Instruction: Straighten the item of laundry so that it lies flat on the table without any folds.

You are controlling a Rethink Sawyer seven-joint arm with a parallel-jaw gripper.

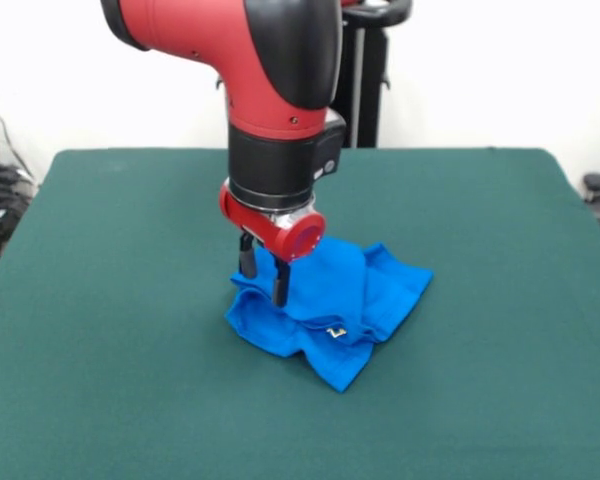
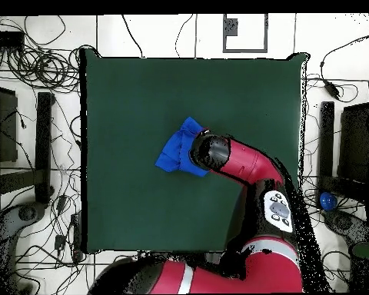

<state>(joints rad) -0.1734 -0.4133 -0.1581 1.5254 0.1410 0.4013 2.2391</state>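
The small bright blue T-shirt (image 1: 335, 305) lies bunched up with folds near the middle of the dark green felt surface (image 1: 500, 330). The front view shows a tiny white mark on it, too small to read. Two black fingers (image 1: 279, 287) hang spread apart, tips touching the cloth. From above, the red arm (image 2: 245, 165) hides them.

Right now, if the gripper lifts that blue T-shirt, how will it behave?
The blue T-shirt lies crumpled in soft folds, so it will probably drape limply from the gripper. It looks thin, so likely light. On the felt-like table it may drag rather than slide.
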